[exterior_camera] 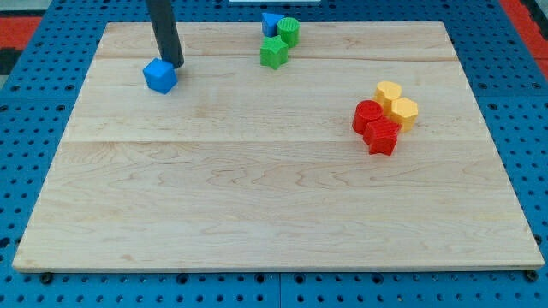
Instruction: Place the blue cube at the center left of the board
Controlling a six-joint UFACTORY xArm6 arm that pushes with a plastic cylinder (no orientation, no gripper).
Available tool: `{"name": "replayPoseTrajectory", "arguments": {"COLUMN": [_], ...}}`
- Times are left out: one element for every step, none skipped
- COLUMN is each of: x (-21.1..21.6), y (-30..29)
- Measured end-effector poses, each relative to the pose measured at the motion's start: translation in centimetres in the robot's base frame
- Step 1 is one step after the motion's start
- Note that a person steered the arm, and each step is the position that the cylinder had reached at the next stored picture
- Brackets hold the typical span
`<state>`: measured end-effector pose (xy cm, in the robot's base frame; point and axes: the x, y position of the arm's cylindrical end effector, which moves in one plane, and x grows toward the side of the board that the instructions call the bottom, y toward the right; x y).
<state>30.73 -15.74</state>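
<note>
The blue cube [160,75] lies on the wooden board [274,197] at the view's upper left. My tip [175,64] is at the end of the dark rod that comes down from the view's top. It stands right at the cube's upper right edge, touching or nearly touching it.
At the view's top centre lie a second blue block [271,23], a green cylinder [288,32] and a green star-like block [274,52], close together. At the view's right a red cylinder [367,115], a red block [382,137] and two yellow blocks [389,92] [403,112] form a cluster.
</note>
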Motion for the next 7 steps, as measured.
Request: {"name": "replayPoseTrajectory", "arguments": {"x": [3.8, 5.7, 8.2, 10.1, 10.1, 10.0, 10.0], "y": [-0.8, -1.8, -1.9, -2.1, -5.9, -6.0, -2.7]}}
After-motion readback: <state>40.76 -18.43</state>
